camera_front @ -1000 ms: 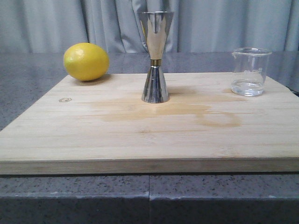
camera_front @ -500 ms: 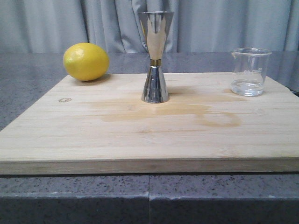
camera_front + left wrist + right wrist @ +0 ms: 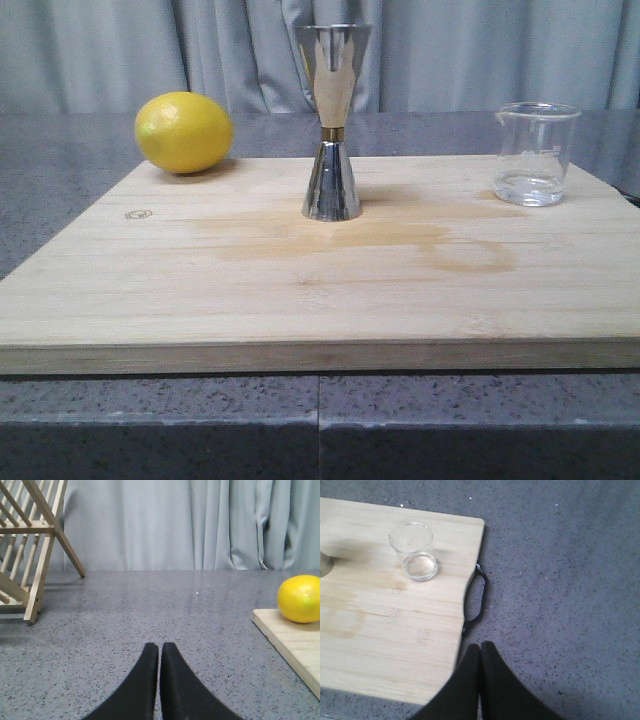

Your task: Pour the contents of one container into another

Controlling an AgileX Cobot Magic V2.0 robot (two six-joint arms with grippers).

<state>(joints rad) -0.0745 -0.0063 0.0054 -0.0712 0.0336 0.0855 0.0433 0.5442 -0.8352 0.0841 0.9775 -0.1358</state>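
A clear glass beaker (image 3: pixel 535 154) with a little clear liquid stands upright at the back right of the wooden board (image 3: pixel 320 290); the right wrist view shows the beaker (image 3: pixel 414 551) from above. The steel hourglass jigger (image 3: pixel 333 121) with its gold waist band stands upright at the board's back middle. My left gripper (image 3: pixel 159 647) is shut, empty, above the grey counter left of the board. My right gripper (image 3: pixel 480 646) is shut, empty, beyond the board's right edge near its black handle (image 3: pixel 475 600). Neither gripper shows in the front view.
A yellow lemon (image 3: pixel 184 132) rests on the board's back left corner, also in the left wrist view as the lemon (image 3: pixel 299 599). A wooden dish rack (image 3: pixel 30 545) stands on the counter far to the left. A damp stain (image 3: pixel 400 240) marks the board. Grey curtains hang behind.
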